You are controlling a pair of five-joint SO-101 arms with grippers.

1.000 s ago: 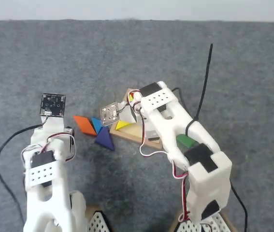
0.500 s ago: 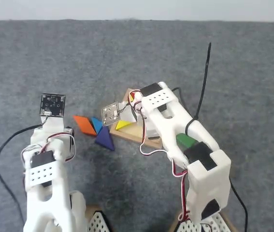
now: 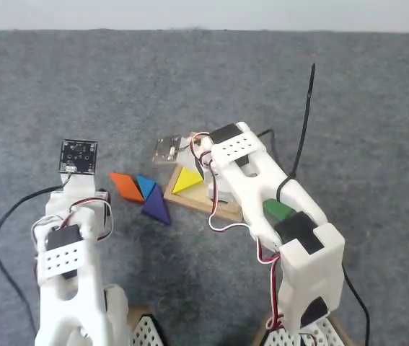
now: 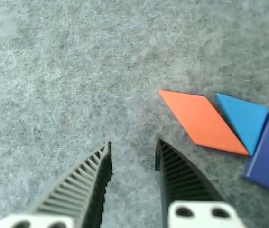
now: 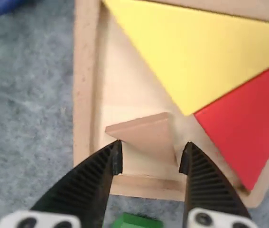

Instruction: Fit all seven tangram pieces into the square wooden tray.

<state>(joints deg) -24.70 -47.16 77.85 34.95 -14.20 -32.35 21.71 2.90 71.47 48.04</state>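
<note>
High view: the square wooden tray (image 3: 193,203) is seen under the right arm (image 3: 262,180), with a yellow triangle (image 3: 185,180) laid in it. An orange parallelogram (image 3: 126,186), a blue triangle (image 3: 146,186) and a dark blue triangle (image 3: 156,207) are lying on the grey surface (image 3: 348,108) between the tray and the left arm (image 3: 71,216). A green piece (image 3: 278,210) is partly seen beside the right arm. The three loose pieces are judged to be nearer to the left arm. Left wrist view: the left pincer (image 4: 133,152) is held with its fingers apart over bare surface, and nothing is between them. The orange parallelogram lies just ahead of it and off to one side, with its long axis slanted across the line of the fingers, so a turn of the wrist would probably be needed before the narrow width can be gripped. Right wrist view: the right pincer (image 5: 152,159) is spread apart too, and a small wood-coloured triangle (image 5: 146,135) in a corner of the tray is found between the two fingers; whether it is touched cannot be told. A red triangle (image 5: 243,128) is set against the yellow one.
</note>
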